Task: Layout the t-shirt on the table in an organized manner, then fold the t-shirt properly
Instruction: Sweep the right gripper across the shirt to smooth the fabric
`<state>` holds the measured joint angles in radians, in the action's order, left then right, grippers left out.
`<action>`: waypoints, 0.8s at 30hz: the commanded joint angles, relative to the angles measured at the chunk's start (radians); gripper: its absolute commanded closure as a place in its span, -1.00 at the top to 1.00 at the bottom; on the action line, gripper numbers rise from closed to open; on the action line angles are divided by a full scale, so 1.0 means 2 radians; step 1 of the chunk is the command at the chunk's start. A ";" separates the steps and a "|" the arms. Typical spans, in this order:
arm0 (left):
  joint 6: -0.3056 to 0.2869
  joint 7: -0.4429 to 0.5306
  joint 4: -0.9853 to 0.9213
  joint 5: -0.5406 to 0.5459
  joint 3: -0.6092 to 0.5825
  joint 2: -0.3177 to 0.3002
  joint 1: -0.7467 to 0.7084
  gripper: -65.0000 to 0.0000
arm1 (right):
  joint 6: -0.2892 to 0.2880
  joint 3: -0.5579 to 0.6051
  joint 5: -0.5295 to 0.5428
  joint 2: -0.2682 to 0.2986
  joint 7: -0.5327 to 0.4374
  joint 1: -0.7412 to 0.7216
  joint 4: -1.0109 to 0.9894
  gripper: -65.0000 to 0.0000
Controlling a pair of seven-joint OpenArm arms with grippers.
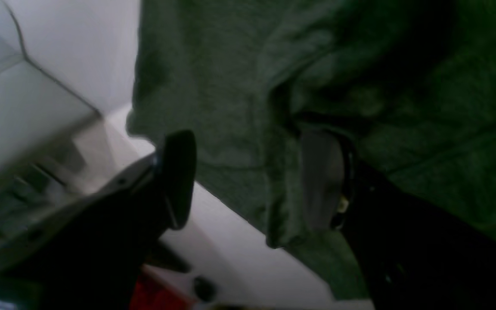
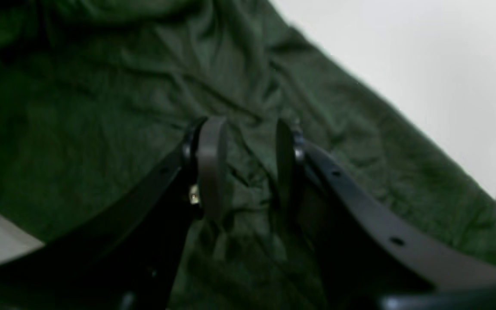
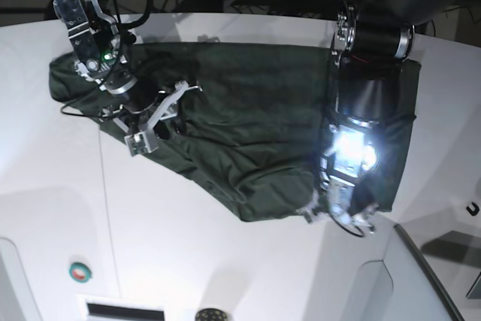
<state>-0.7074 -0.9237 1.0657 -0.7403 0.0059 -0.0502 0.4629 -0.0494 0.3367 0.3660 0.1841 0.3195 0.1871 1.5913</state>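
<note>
A dark green t-shirt (image 3: 248, 122) lies spread and wrinkled across the far half of the white table (image 3: 188, 253). The left gripper (image 1: 248, 181) sits at the shirt's near edge — jaws parted, a hanging fold between them, not pinched. The right gripper (image 2: 248, 165) rests over the shirt's other end, jaws apart and empty above the cloth.

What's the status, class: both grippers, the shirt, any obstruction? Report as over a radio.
Left gripper open at the t-shirt hem. Right gripper part open, no fabric between its pads. Shirt spread on the table, wrinkled, unfolded. No obstruction seen.
</note>
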 commanded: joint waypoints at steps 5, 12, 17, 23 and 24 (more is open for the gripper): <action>0.005 0.000 0.154 -0.012 0.096 -0.027 -0.052 0.05 | -0.005 0.036 0.001 0.005 -0.009 -0.032 0.036 -0.46; 0.005 0.112 0.272 -0.008 0.290 -0.027 -0.236 -1.00 | -0.004 0.170 0.000 -0.013 0.082 -0.172 -0.013 -0.46; 0.005 0.163 0.278 0.140 0.416 -0.027 -0.343 -1.00 | -0.004 0.204 -0.001 -0.077 0.082 -0.260 -0.128 -0.46; 0.005 0.163 0.285 0.397 0.491 -0.057 -0.453 -1.00 | -0.004 0.257 -0.001 -0.137 0.045 -0.346 -0.312 -0.41; 0.005 0.163 0.285 0.429 0.504 -0.058 -0.464 -1.00 | -0.004 0.270 -0.001 -0.142 0.032 -0.357 -0.338 -0.35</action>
<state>-0.7006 -0.6048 1.6215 0.1154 1.0039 -0.1562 -0.4507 -0.0601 0.8810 0.3607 -0.0856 0.4049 -0.4973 0.8982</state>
